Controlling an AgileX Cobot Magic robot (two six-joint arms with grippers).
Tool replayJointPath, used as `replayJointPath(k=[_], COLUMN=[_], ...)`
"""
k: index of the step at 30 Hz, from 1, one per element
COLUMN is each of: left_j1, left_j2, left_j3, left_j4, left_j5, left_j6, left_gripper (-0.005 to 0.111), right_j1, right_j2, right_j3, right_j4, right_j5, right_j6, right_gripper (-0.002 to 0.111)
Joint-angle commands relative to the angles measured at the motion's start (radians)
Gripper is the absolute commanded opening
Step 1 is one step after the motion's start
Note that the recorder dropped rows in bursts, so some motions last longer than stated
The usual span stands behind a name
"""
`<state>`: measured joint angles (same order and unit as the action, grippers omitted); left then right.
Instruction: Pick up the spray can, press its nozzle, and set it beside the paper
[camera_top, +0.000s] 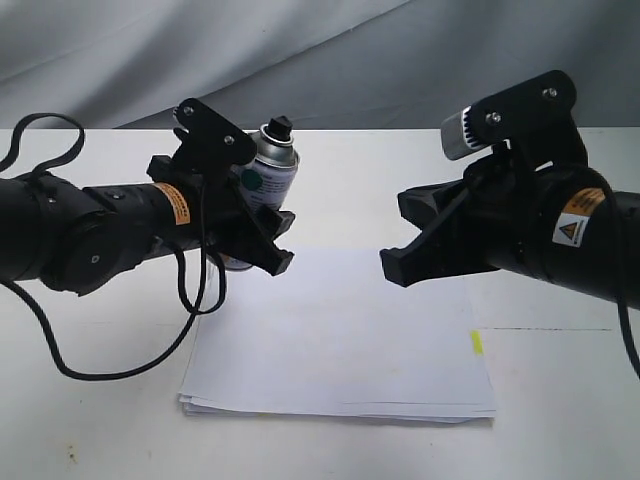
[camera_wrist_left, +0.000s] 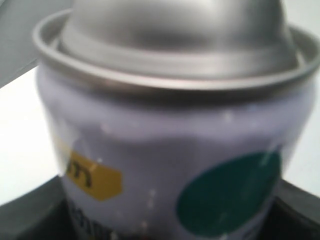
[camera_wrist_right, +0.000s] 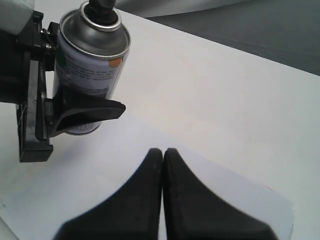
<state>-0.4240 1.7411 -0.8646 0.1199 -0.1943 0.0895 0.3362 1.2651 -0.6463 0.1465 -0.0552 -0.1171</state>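
The broad white counter (camera_top: 400, 170) carries a thin, slightly fanned stack of plain white paper (camera_top: 340, 350) at its middle, lying flat with nothing resting on its open face.

The black left tool (camera_top: 270, 235) is clamped around the body of the small cylindrical spray can (camera_top: 272, 165), which has a silver dome and a white-lilac label with teal and orange dots. The left wrist view shows the can filling the frame between the dark fingers (camera_wrist_left: 35, 215), and the right wrist view shows one finger wrapped across its lower label. The can is held at a tilt by the far left corner of the paper. Whether its base clears the counter cannot be told from these views.

The black right tool (camera_top: 400, 265) hangs over the right part of the paper with its fingertips (camera_wrist_right: 150, 165) pressed together, holding nothing. It sits well apart from the can and points toward it.

The tiny black plastic nozzle (camera_top: 279, 127) on top of the dome is bare, with nothing touching it. A small yellow tab (camera_top: 477, 343) shows at the paper's right edge.

By my reading, the grasp is done and the pick-up is either done or under way. The press is not yet done, and the closed right tool looks like the likely part to push the nozzle down. After that the can has to be set on the counter beside the paper and let go.
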Motion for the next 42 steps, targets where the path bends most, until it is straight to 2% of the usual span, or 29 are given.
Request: replayJointPath(k=[1,6,9,12,17,20,29,32,34,37,42], left_j1=[-0.005,-0.005,-0.005,-0.005,-0.005,-0.005,-0.005,-0.005,-0.005,0.006,0.030], left_j2=[-0.008,-0.003,0.008,0.023,0.029,0.029,0.029,0.029,0.029,0.029,0.029], left_j3=[0.000,0.009,0.034,0.036,0.036,0.036,0.038,0.038,0.038,0.038,0.018], left_j4=[-0.013,0.025,0.126,0.214,0.233,0.174,-0.126,-0.132,-0.059,0.159,0.441], left_j5=[-0.016,-0.055,-0.122,-0.124,-0.122,-0.097,-0.042,-0.049,-0.054,-0.075,-0.063], left_j6=[-0.008,-0.023,-0.132,-0.197,-0.201,-0.150,0.208,0.262,0.217,0.025,-0.232], left_gripper=[0.000,0.000,0.000,0.000,0.000,0.000,0.000,0.000,0.000,0.000,0.000], right_j1=[0.003,0.003,0.003,0.003,0.003,0.003,0.003,0.003,0.003,0.003,0.003], right_j2=[-0.001,-0.001,-0.001,-0.001,-0.001,-0.001,-0.001,-0.001,-0.001,-0.001,-0.001], right_j3=[-0.007,-0.007,-0.007,-0.007,-0.007,-0.007,-0.007,-0.007,-0.007,-0.007,-0.007], right_j4=[0.004,0.004,0.004,0.004,0.004,0.004,0.004,0.004,0.004,0.004,0.004], right_j5=[-0.009,-0.009,-0.005,0.014,0.017,0.017,0.015,0.015,0.015,0.015,0.015], right_j6=[-0.006,-0.006,-0.006,-0.006,-0.006,-0.006,-0.006,-0.006,-0.006,-0.006,-0.006], right_gripper=[0.000,0.000,0.000,0.000,0.000,0.000,0.000,0.000,0.000,0.000,0.000])
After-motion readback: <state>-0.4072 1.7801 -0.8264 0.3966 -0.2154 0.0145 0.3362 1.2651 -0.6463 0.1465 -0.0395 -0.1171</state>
